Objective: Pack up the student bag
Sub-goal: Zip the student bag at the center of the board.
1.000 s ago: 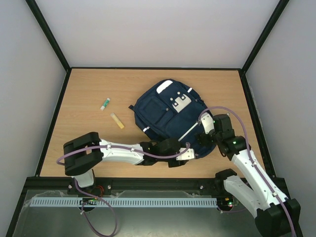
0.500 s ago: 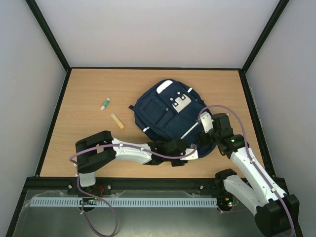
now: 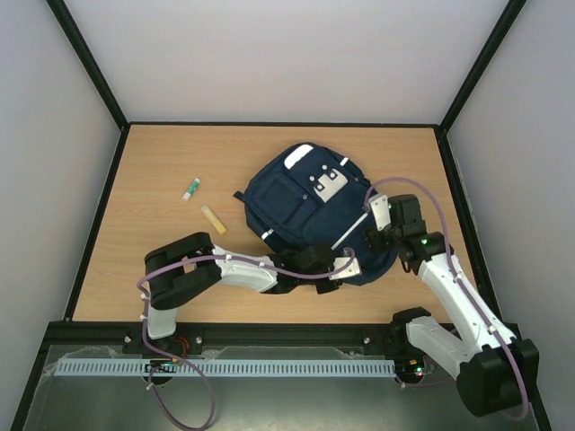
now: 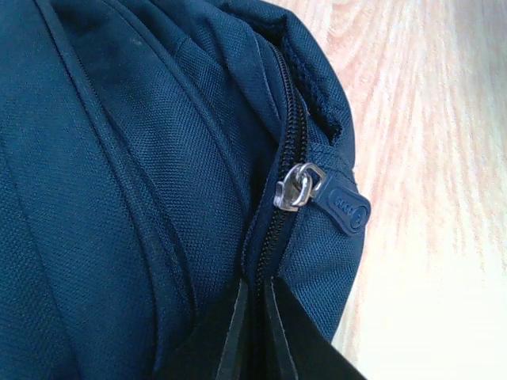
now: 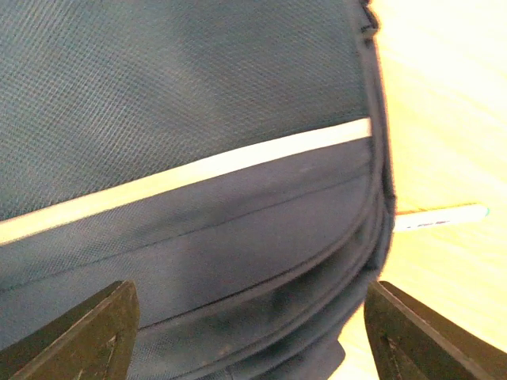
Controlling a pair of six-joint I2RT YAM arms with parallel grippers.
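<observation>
Scene: the student bag (image 3: 301, 202), navy with white trim, lies flat right of centre on the counter (image 3: 153, 153), front pockets facing up.
Left arm: the left end effector (image 4: 253, 336) is closed, its tips pressed together on the zip line at the bag's near edge, just below the zip pull (image 4: 337, 207). It cannot be told whether a fold of cloth is caught between them.
Right arm: the right end effector (image 5: 249, 321) is open, its fingers spread wide over the bag's right flank, near a white stripe (image 5: 190, 170).
Loose items: a glue stick (image 3: 191, 188) and a short yellow stick (image 3: 213, 219) lie on the counter to the left of the bag. A white pen (image 5: 440, 216) shows just beside its right edge.
Handling: the bag is soft, limp cloth and looks slack and probably light. It will likely sag and slide on the smooth wood, so one arm should pin it.
Where to hold: take the tab of the zip pull, or a seam fold beside the zip. The flat panels offer little purchase.
Step in hand: this appears to be opening the zip before packing.
</observation>
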